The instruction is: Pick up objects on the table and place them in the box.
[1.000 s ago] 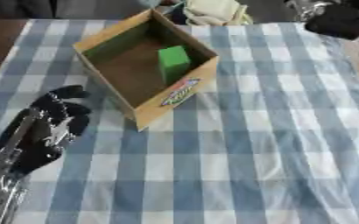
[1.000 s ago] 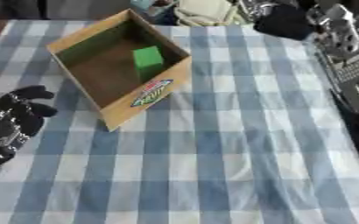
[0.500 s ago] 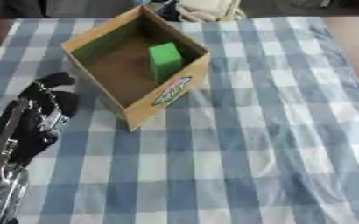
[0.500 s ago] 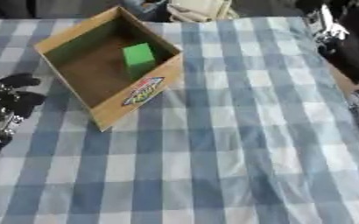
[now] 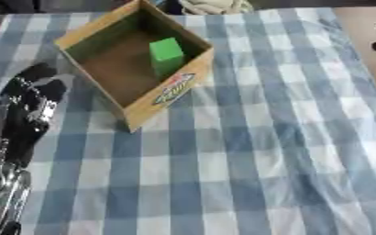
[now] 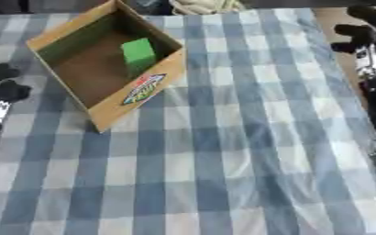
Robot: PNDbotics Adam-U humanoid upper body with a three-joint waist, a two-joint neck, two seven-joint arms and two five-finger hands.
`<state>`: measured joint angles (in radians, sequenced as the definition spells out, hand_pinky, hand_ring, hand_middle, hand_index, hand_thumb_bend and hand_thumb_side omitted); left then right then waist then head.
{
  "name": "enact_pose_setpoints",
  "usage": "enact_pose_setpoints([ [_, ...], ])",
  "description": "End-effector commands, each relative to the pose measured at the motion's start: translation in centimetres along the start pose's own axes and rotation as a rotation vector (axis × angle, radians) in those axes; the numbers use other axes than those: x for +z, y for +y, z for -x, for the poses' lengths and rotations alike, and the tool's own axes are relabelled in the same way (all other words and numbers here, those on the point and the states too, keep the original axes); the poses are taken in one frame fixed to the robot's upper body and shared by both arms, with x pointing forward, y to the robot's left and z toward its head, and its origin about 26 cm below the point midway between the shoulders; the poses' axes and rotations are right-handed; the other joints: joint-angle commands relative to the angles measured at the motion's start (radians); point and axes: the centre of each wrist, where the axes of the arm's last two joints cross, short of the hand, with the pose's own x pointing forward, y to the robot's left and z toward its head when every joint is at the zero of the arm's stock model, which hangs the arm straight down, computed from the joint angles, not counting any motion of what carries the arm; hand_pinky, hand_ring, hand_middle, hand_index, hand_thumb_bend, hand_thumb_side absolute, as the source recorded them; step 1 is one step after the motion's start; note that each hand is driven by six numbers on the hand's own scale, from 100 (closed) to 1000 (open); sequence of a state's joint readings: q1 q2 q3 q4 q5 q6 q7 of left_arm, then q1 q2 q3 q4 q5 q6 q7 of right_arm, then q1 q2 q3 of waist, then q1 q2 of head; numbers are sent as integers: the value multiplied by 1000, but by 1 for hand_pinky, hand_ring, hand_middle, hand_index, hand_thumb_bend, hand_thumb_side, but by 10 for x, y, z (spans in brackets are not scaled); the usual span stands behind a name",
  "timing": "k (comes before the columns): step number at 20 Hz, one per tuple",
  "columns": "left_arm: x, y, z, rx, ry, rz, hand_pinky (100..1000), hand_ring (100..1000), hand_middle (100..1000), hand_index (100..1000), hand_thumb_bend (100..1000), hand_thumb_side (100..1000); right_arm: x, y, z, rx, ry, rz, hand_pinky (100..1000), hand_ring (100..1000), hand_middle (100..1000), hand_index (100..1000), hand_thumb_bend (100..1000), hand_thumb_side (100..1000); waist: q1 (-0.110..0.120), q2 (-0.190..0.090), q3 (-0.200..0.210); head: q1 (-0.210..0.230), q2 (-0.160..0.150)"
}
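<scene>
An open cardboard box [image 5: 135,69] stood on the surface [image 5: 247,151], which was covered with a blue and white checked cloth. A green block [image 5: 166,51] stood upright inside the box, against its far right wall. The left hand [image 5: 32,98] hovered above the cloth just left of the box, holding nothing; whether its fingers were curled or straight could not be told. The right hand [image 6: 366,34] showed at the right edge, beyond the cloth, fingers pointing left and relaxed, also holding nothing. Pale bundled material [image 6: 203,6] lay past the box at the far edge.
</scene>
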<state>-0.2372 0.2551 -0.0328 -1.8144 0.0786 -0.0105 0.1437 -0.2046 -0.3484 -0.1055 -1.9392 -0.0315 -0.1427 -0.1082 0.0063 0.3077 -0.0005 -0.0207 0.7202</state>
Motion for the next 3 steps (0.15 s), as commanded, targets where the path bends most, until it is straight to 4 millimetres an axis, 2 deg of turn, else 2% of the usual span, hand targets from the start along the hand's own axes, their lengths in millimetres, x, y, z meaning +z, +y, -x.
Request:
enact_pose_setpoints([
  [1, 1, 1, 0, 13, 3, -25, 764, 671, 743, 835, 505, 535, 6, -1, -1, 20, 9, 47, 725, 802, 844, 857, 100, 709, 3, -20, -1, -1, 28],
  [3, 4, 1, 3, 16, 16, -32, 764, 670, 743, 834, 506, 538, 12, 2, 2, 18, 31, 65, 724, 801, 844, 856, 100, 718, 3, -23, -2, 0, 42],
])
